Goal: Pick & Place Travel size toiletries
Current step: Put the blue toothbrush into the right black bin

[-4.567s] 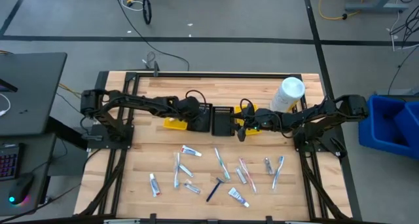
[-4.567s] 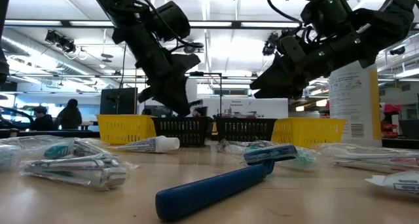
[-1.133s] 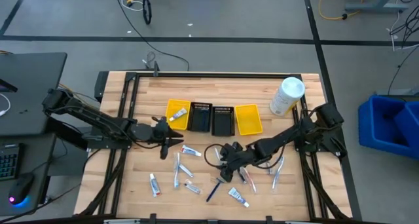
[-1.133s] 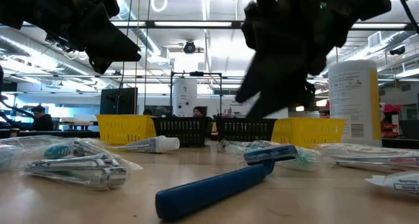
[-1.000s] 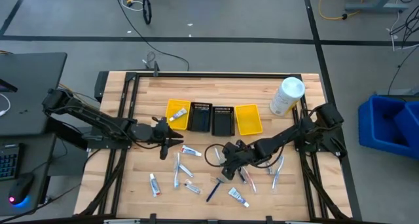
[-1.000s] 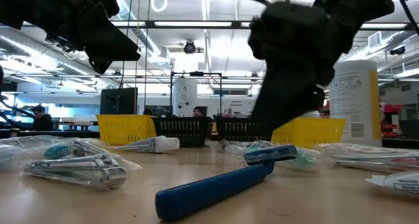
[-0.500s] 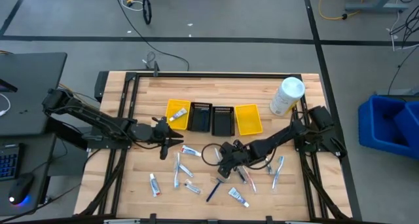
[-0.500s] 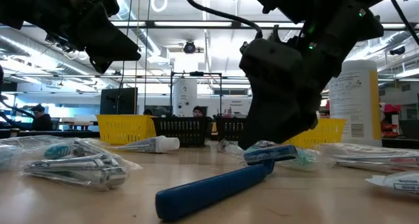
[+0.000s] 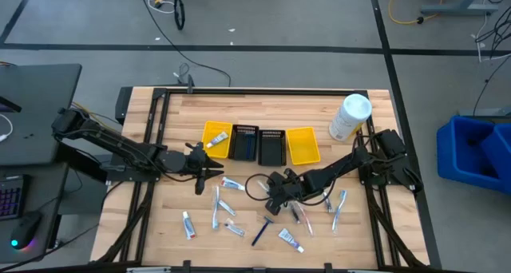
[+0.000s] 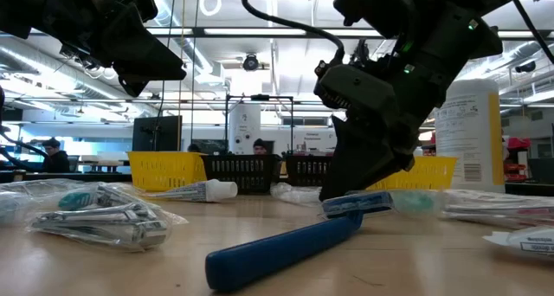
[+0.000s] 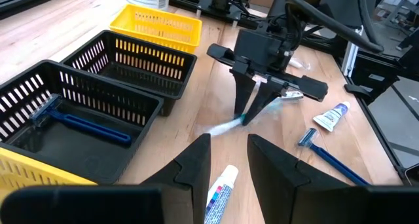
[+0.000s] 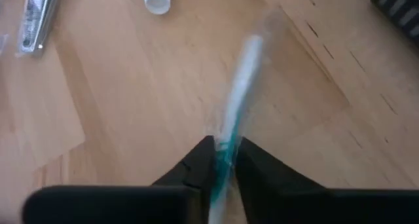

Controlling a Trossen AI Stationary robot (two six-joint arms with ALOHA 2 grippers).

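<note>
The right gripper (image 9: pixel 273 203) is pinching a teal toothbrush (image 11: pixel 230 124) in a clear wrapper near its handle end, the rest sticking out ahead of the fingers just above the counter (image 9: pixel 184 105), with the fingers still closing, so the grasp appears to be the step in hand and the carry to a basket has not begun. The next move seems to call for lifting clear of the items around it, swinging toward the row of baskets, and lowering until the long brush lies inside one without catching on a rim; which basket it belongs in cannot be told. The left gripper (image 9: pixel 207 175) waits spread over the counter just in front of the left yellow basket (image 9: pixel 215 138), holding nothing. There are four baskets in a row: that yellow one, two black ones (image 9: pixel 244 143) (image 9: pixel 271 147) in the middle, and a second yellow one (image 9: pixel 303 145). The left yellow basket holds one toothpaste tube (image 9: pixel 216 142), and the left wrist view shows one blue razor (image 11: pixel 85 124) in a black basket. On the counter the high view shows roughly a dozen loose items; of these, one loose blue razor (image 9: pixel 261 230) and about four toothpaste tubes, such as one at the front (image 9: pixel 291 240), are plain, while the rest are slim wrapped pieces too small to sort. One large white bottle (image 9: pixel 350 117) stands at the back right.
</note>
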